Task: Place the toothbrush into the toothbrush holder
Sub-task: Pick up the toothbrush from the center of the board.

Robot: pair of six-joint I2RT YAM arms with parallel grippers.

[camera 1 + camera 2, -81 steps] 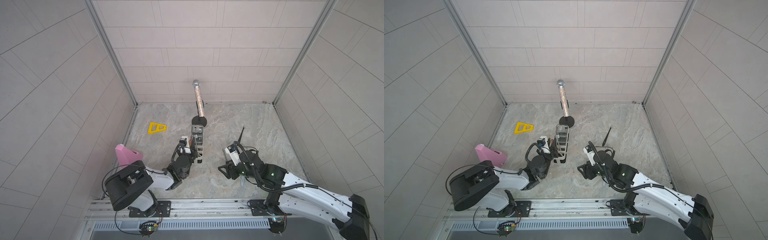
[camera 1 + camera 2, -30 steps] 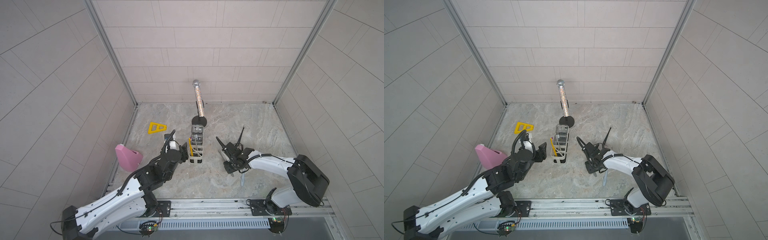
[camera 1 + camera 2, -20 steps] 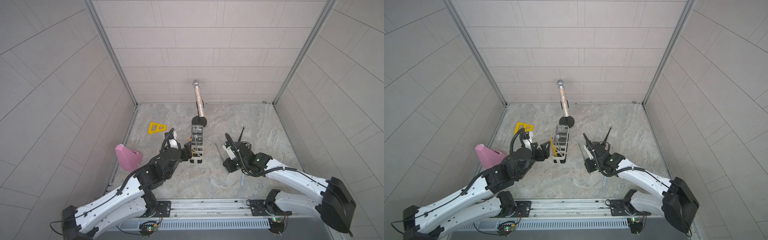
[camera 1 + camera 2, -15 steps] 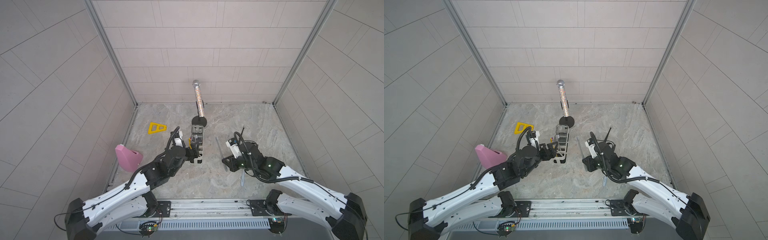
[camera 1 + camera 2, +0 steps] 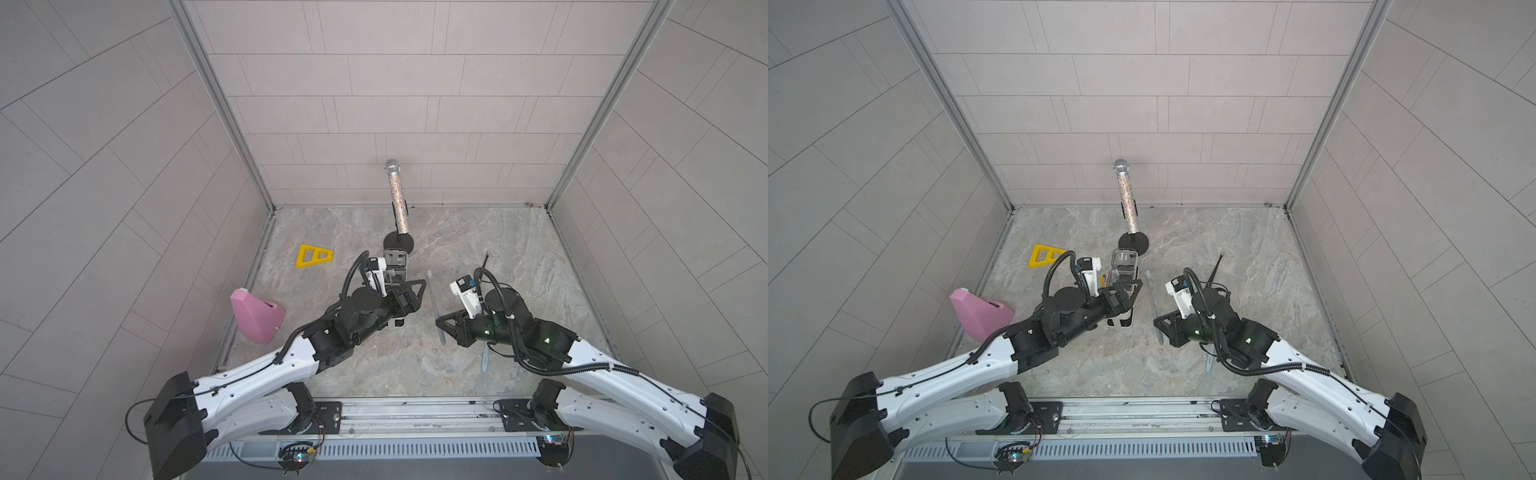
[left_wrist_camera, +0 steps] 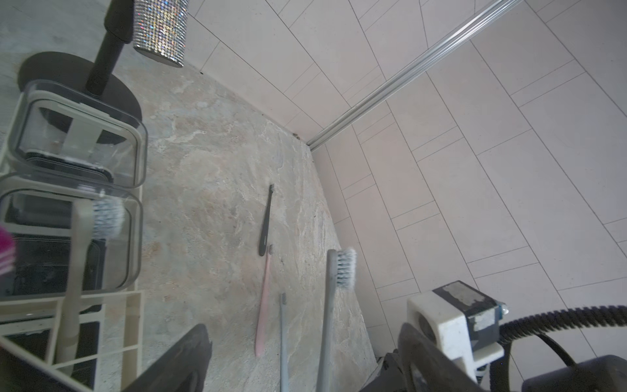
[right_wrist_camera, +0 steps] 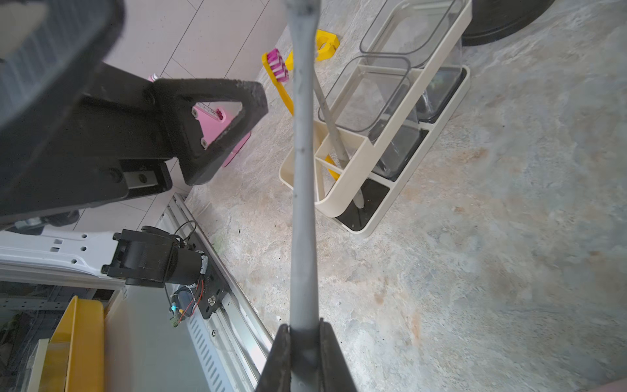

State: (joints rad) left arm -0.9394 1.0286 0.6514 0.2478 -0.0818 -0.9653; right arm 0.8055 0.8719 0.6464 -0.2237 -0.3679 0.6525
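Grey toothbrush (image 7: 302,203), clamped at its handle by the right gripper (image 7: 304,334), stands head-up just beside the toothbrush holder (image 7: 359,176) (two brushes (image 7: 334,135) inside); left gripper (image 5: 409,299) hovers at the holder. Its jaws gape wide, empty.

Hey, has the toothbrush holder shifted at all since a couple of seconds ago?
No. The toothbrush holder has stayed put: its far end sits right by the microphone stand, just as it did in the earlier top views.
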